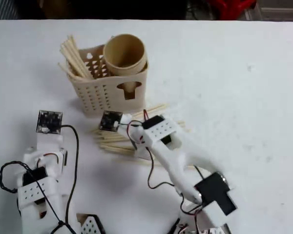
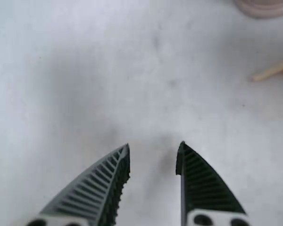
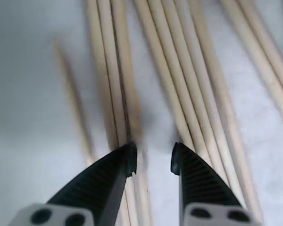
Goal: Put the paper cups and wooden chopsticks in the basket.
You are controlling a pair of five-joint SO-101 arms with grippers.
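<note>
Just over the loose chopsticks (image 3: 188, 94), the right gripper (image 3: 153, 162) gapes open; the left gripper (image 2: 153, 157) hangs open too.

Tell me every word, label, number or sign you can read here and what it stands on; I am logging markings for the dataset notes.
No text can be read anywhere.
The basket, paper cups and wooden chopsticks show no print.
The left arm's dark board and the right arm's dark board show pale specks, too small to read.
</note>
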